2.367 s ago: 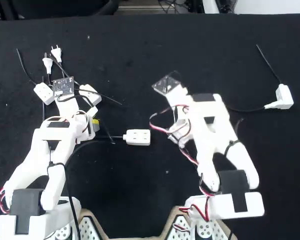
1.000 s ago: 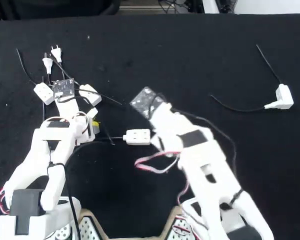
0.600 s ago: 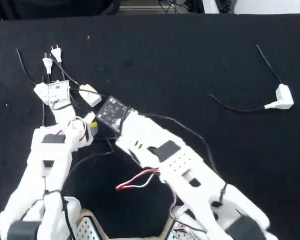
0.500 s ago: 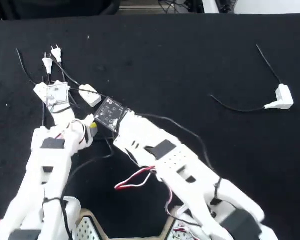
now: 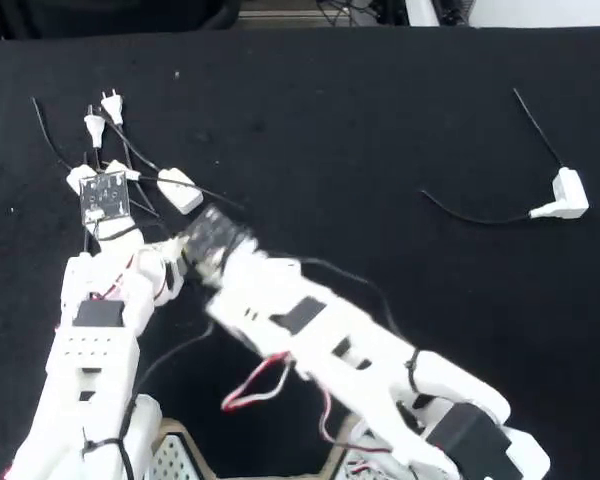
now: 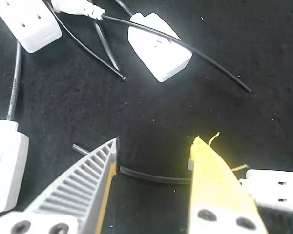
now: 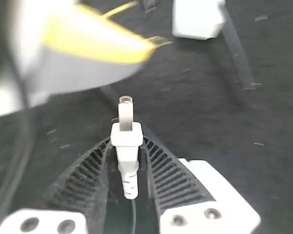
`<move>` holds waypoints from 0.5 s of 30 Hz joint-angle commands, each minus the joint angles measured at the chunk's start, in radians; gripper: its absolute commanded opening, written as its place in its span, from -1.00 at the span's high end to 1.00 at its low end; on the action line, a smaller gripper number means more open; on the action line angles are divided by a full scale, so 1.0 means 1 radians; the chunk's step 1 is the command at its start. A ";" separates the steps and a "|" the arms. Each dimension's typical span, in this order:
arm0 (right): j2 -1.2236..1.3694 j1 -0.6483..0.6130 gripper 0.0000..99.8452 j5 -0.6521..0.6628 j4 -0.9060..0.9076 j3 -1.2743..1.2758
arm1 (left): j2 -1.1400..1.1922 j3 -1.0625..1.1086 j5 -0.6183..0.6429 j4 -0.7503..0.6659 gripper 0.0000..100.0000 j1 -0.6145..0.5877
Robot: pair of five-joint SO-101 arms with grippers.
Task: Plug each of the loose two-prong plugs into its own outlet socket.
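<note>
**A:** Where is the plug at this moment?

**B:** The two-prong plug [image 7: 124,141] is clamped in the right gripper [image 7: 126,145], with its prongs pointing away from the wrist. In the last two seconds the right arm has swung from the middle of the desk [image 5: 380,120] over to the left side.

**A:** And the other arm?

**B:** The left gripper [image 6: 155,141] has risen a little. It is spread open and holds nothing, with a black cable [image 6: 151,176] lying between its jaws. An outlet socket [image 6: 276,187] lies just beside its yellow finger. I think the insertion is near, but not yet begun.

**A:** What is around them?

**B:** The desk is black. An outlet socket with a plug [image 5: 565,195] in it lies well apart on the right. Behind the far edge are some floor cables [image 5: 350,12].
</note>
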 commanded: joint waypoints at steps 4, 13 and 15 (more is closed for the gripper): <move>0.001 -0.055 0.98 -0.018 -0.025 -0.007 | -0.124 0.039 0.012 -0.015 0.52 -0.002; -0.211 -0.054 0.98 -0.017 -0.025 0.065 | -0.212 0.111 0.002 -0.015 0.52 0.082; -0.289 -0.054 0.98 -0.014 -0.025 0.111 | -0.212 0.111 0.002 -0.015 0.52 0.085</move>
